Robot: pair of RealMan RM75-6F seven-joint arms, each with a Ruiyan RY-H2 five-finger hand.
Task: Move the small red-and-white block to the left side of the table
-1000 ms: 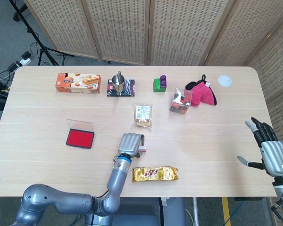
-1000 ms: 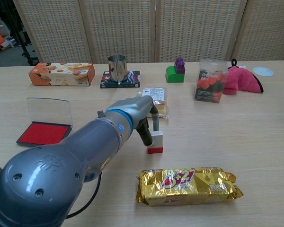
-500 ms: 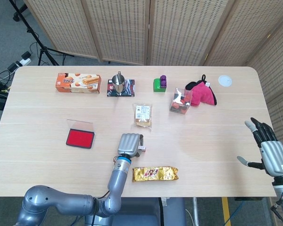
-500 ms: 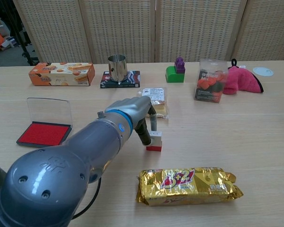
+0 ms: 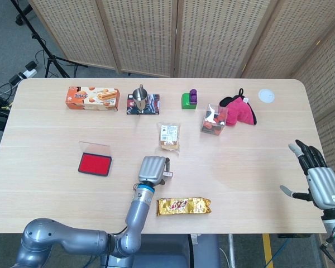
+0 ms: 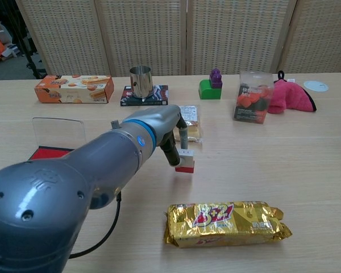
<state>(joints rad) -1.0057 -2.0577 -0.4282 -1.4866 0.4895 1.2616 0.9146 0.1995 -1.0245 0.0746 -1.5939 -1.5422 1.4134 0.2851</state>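
My left robot hand has the small red-and-white block pinched between its fingertips, near the middle of the surface and a little toward the near edge. In the chest view the block stands upright, white part on top and red base below, its long axis vertical, and it hangs directly under my fingers on the right side of my palm. I cannot tell whether its base touches the wood or is just clear of it. In the head view only a sliver of the block shows past the right edge of my left robot hand.

What matters for the coming move is that the block sits on the far-right side of my hand, so a sweep to the left will have my palm leading and the block trailing behind it. The red ink pad with its raised clear lid lies to the left, roughly in that path, so I judge the carry should pass on its near side or go over it. The gold snack packet lies near and to the right, out of the way.

My right robot hand hovers at the far right edge, fingers spread and holding nothing, well apart from the block; the left one is the one for this job.
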